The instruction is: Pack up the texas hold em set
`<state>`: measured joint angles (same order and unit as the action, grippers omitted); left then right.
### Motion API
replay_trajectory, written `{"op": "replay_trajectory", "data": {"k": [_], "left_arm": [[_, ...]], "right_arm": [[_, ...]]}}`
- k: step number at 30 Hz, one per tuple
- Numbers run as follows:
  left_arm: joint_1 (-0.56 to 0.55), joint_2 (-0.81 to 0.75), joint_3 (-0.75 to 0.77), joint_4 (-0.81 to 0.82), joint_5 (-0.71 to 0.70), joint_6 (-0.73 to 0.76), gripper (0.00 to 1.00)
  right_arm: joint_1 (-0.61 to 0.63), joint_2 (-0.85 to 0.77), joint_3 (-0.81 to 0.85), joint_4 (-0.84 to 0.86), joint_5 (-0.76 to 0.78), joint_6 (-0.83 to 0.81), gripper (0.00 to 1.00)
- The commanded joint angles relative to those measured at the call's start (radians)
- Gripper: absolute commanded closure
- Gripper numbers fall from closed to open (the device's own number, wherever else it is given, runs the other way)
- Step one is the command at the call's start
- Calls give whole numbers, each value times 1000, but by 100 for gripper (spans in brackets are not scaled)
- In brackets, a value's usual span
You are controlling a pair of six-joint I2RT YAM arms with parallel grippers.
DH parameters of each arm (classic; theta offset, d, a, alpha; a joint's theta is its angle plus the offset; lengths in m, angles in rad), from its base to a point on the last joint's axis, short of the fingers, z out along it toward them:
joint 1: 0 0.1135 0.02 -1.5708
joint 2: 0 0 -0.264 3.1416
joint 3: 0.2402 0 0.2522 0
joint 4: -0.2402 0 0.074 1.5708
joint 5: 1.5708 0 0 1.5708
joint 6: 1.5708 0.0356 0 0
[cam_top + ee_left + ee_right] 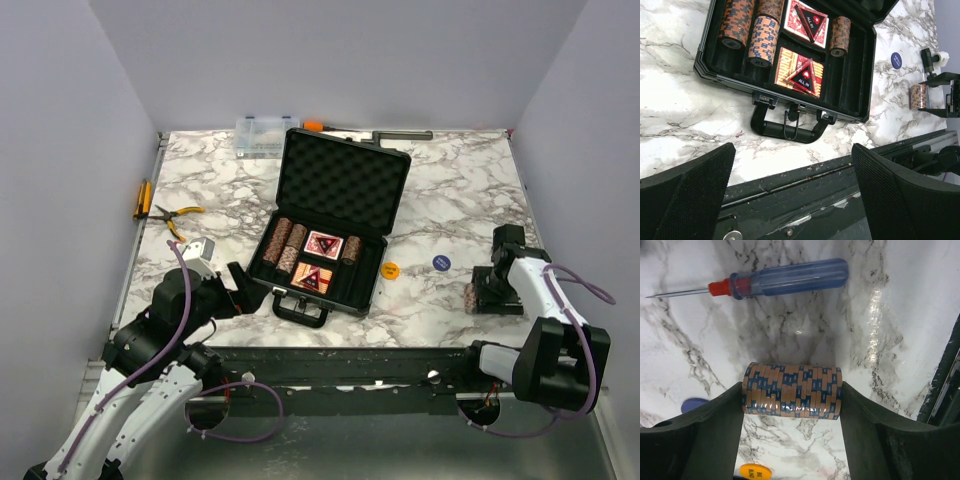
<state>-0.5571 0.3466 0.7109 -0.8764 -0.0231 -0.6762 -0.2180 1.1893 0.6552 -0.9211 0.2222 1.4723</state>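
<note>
**Desk:** Item list, please, biggest first.

**Operator:** One counter [450, 180], marbled, carrying everything. One case [345, 180], black and foam-lined, open with the lid standing up. It sits left of centre with its handle [785, 131] toward me. My left hand [792, 150] has its fingers spread wide and nothing in it, and hovers at the near edge just to the left of that handle. My right hand [790, 395] is well to the right of the case. Its fingers press on both ends of the loose chip stack [791, 382], which lies on its side. I cannot tell whether it has left the counter.

**Desk:** Already in the case?

**Operator:** The packed chip stacks [762, 37] are in the left lanes. One short stack [840, 32] is at the far end of a right-hand lane. Two red decks [784, 67] are in the middle, with a triangular token [804, 77] on each. Still out are the orange round token [390, 269], just beside the case, and the blue round token [441, 262], between it and my right hand.

**Desk:** Step in hand?

**Operator:** Fetching the loose roll, as I judge it. Next I need to lift it level, carry it left over the case wall and lay it lengthwise in a bare right-hand lane. The squeeze matters, because a roll held by its ends could buckle and spill. After that come the round tokens, then the lid.
</note>
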Motion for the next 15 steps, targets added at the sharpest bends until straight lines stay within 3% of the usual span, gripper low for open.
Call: {"op": "replay_trajectory", "data": {"k": [1,15], "left_arm": [[9,-11,-9,7,-2,5,2],[16,-12,-10,8,6,6,2]], "right_arm": [[-8,-29,89,6,22,-56,66],[-8,-40,251,6,-155,-77,87]]}}
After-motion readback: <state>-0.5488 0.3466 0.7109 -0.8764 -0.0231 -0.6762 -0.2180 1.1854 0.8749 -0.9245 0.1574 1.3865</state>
